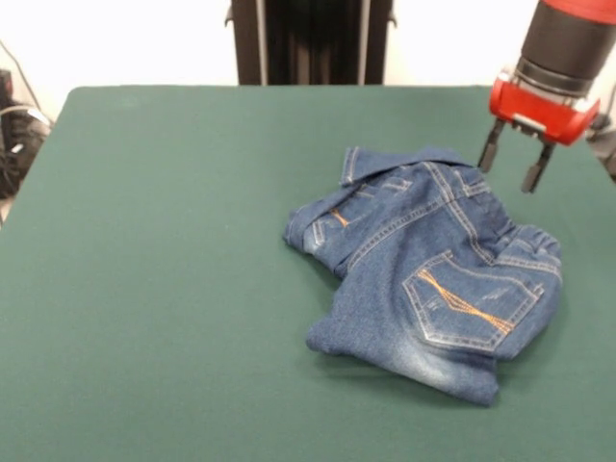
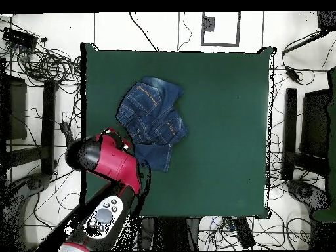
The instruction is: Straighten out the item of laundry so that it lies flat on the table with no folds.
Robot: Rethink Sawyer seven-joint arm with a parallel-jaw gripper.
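Crumpled jeans [image 1: 433,274] beside table [image 1: 173,289] edge, open pincer [image 1: 513,164] above.

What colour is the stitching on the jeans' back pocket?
Orange, on the blue jeans; the front view shows it best.

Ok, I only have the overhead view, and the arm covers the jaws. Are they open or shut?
Observer: Open, with nothing between them, going by the front view.
Operator: Are they touching the jeans?
Observer: No. They seem to hang over the table just past the far edge of the jeans, clear of the denim.
Operator: Is any cloth raised there?
Observer: The hem along that far edge looks turned up, off to one side of the jaws.
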